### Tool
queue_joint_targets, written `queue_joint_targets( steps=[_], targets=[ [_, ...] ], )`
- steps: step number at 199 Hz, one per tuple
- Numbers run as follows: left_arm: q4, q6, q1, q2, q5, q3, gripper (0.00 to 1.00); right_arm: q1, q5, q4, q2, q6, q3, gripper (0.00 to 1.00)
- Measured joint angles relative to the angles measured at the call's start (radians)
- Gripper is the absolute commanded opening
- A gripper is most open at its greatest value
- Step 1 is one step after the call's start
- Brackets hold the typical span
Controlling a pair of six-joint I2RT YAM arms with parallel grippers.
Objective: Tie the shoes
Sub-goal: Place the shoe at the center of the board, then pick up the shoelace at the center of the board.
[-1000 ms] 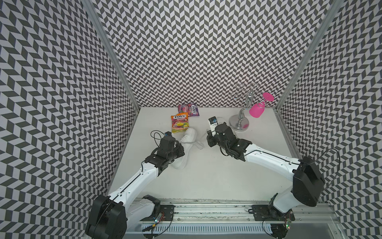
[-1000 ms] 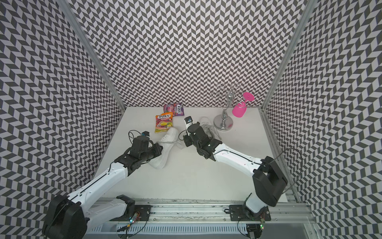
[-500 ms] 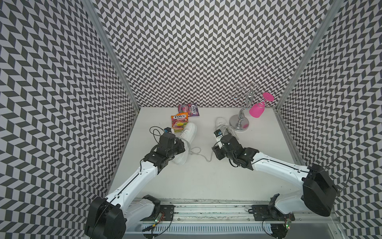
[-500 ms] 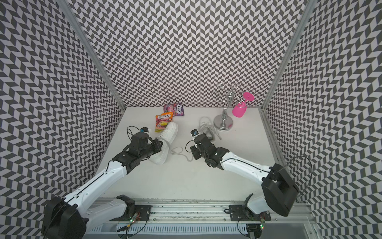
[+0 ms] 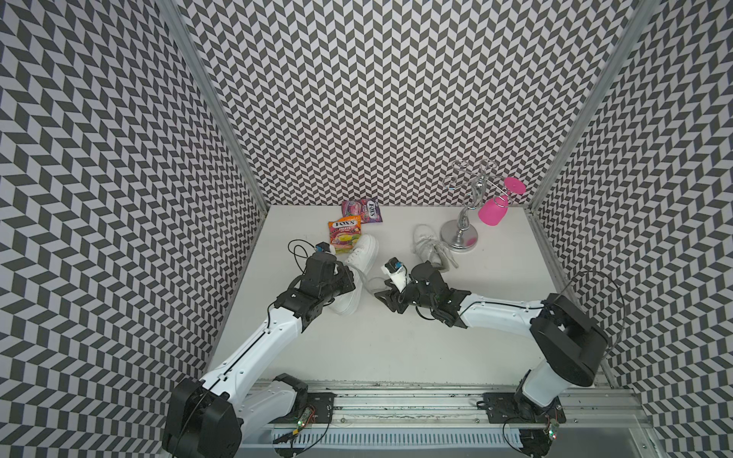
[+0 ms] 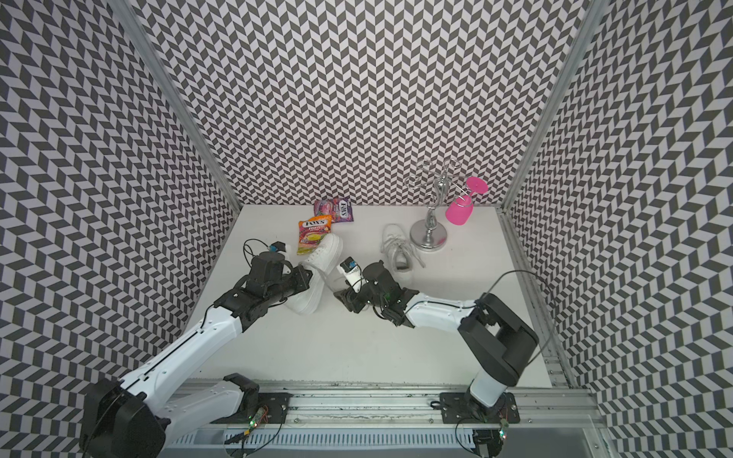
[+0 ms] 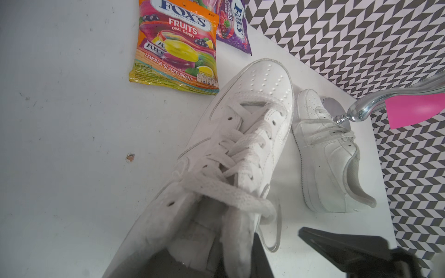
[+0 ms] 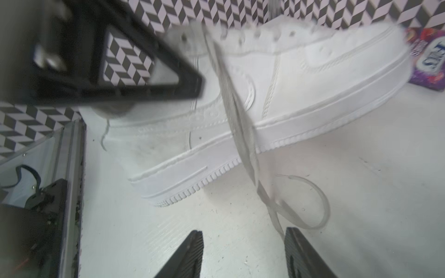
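**Left shoe held, lace loose in front of the right tool**

Your left tool (image 5: 349,277) is closed on the heel end of the near shoe (image 5: 357,273), pinching the collar beside the tongue; the left wrist view shows its dark fingers at the shoe's opening. That shoe is held up off the bench (image 5: 396,349) at a slant, toe towards the orange candy bag (image 5: 344,234). The second shoe (image 5: 430,246) sits apart, just beside the base of the silver glass stand (image 5: 460,238), its laces in a loose tangle, not a finished bow as far as you can see.

Your right tool (image 8: 243,255) stands part open with nothing between its fingers. The loose lace (image 8: 240,125) hangs from the top eyelets down the shoe's side and curls into a loop on the bench right in front of it.

To do this step well:
- Keep the left hold firm so the shoe does not slide when the lace is pulled.
- Bring the right tool down over the flat stretch of lace, not the thin curled tip, and close squarely across its width.
- Pull gently away from the shoe; a hard tug could drag the lace out of the eyelets or shift the shoe.

Containers: the orange candy bag and the purple candy bag (image 5: 367,211) look sealed, contents unseen. The pink glass (image 5: 494,210) hangs upside down on the stand, so it holds nothing.
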Motion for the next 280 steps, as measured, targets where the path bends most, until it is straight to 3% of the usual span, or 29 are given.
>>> queue_joint_targets(
  steps=[74,116,143,172,186,241,280],
  targets=[
    [-0.005,0.008,0.0,0.0,0.011,0.029,0.0,0.011,0.003,0.093,0.195,-0.08,0.108,0.69],
    [-0.008,0.008,0.0,0.0,0.012,0.031,0.0,0.006,0.027,0.109,0.296,-0.098,0.175,0.68],
    [-0.01,0.008,0.0,0.0,0.012,0.032,0.0,-0.004,0.027,0.122,0.346,-0.095,0.179,0.54],
    [-0.013,0.009,0.0,0.0,0.011,0.037,0.0,-0.018,0.022,0.13,0.356,-0.078,0.16,0.13],
    [-0.015,0.011,0.0,0.0,0.008,0.038,0.0,-0.026,0.02,0.141,0.347,-0.067,0.135,0.0],
    [-0.021,0.021,-0.024,0.017,-0.043,0.036,0.0,-0.077,0.018,0.095,0.008,-0.031,-0.056,0.0],
    [0.007,0.009,-0.13,0.099,-0.115,-0.006,0.0,-0.082,0.068,0.005,-0.208,-0.003,-0.059,0.0]
  ],
)
